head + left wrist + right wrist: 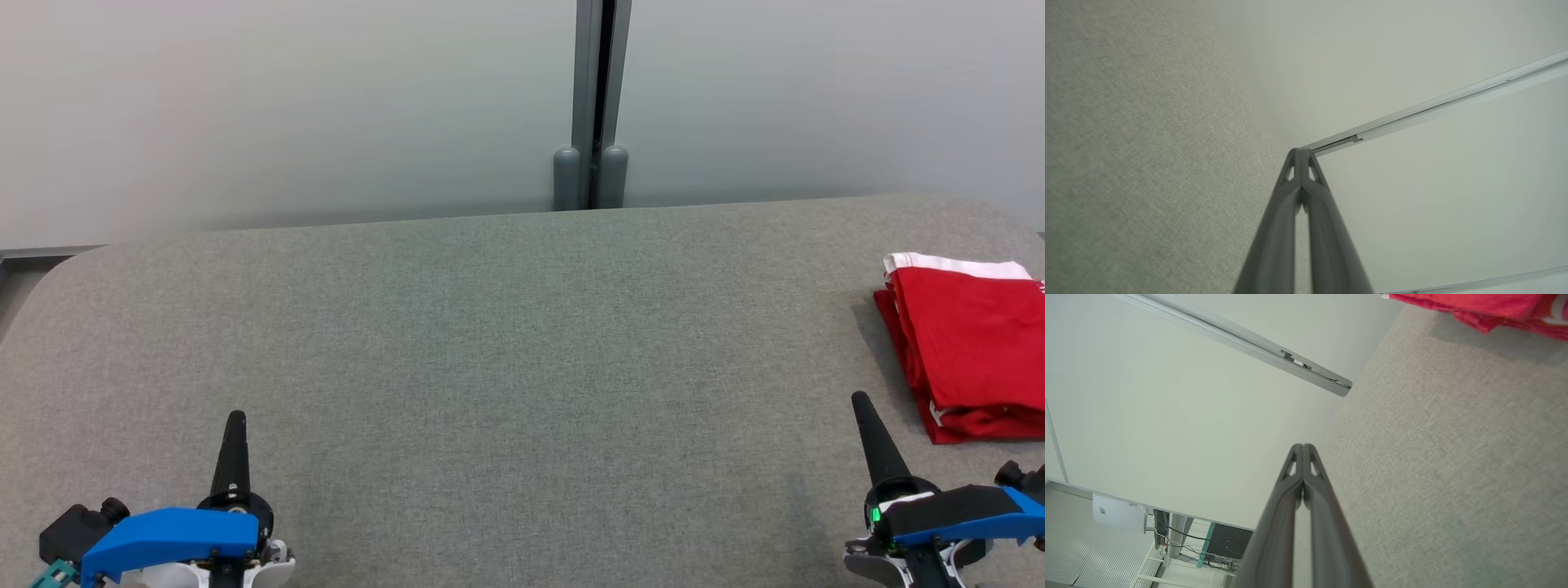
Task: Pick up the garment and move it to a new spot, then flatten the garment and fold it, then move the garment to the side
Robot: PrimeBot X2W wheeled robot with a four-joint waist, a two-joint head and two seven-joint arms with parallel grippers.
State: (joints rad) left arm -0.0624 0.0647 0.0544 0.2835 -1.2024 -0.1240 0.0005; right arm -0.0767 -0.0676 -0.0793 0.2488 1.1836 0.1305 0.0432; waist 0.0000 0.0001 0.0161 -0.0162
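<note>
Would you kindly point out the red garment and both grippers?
red garment [971,343]: head view, top red layer.
right gripper [862,403]: head view, tip of shut jaws.
left gripper [236,420]: head view, tip of shut jaws.

L gripper [236,418] closed, R gripper [860,402] closed

You have one folded red cloth garment [971,343] with a white band to count, and one table [490,367] covered in grey woven fabric. You have two grippers with long dark fingers: one left gripper [236,420] and one right gripper [860,400]. Count two pale wall panels [286,106], one grey upright post [602,82] and two rounded grey caps [566,175].
</note>
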